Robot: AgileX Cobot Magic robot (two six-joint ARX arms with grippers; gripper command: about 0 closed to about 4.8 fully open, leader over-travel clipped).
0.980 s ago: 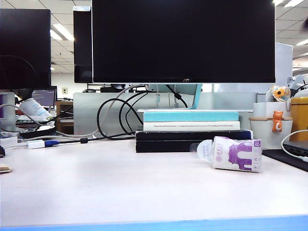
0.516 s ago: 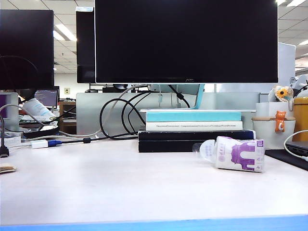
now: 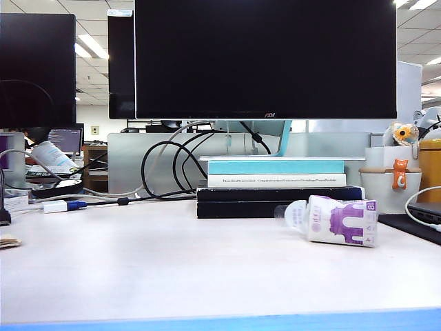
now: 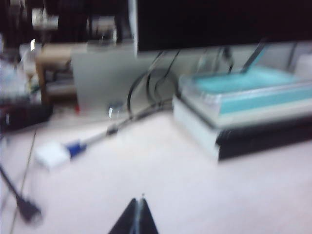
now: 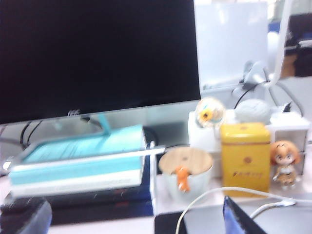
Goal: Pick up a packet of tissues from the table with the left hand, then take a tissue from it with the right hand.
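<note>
The packet of tissues [image 3: 341, 221], purple and white, lies on its side on the table [image 3: 172, 269] at the right, just in front of the stacked books [image 3: 275, 183]. A pale translucent flap [image 3: 291, 215] sticks out of its left end; I cannot tell if it is the tissue. Neither arm shows in the exterior view. My left gripper [image 4: 139, 201] is shut and empty, its tips together above bare table with the books [image 4: 243, 107] ahead. My right gripper [image 5: 132, 218] is open and empty, its fingers [image 5: 240, 218] wide apart at the frame's edge. The packet shows in neither wrist view.
A large black monitor [image 3: 265, 58] stands behind the books, with looped cables [image 3: 165, 169] beside them. A white cup with an orange cat [image 3: 389, 186] and a dark laptop edge [image 3: 413, 224] sit at the right. A yellow tin [image 5: 245, 158] and a white cable [image 5: 219, 200] face the right gripper.
The exterior picture shifts very slightly. The packet lies where it lay, and no arm has come into that view.
</note>
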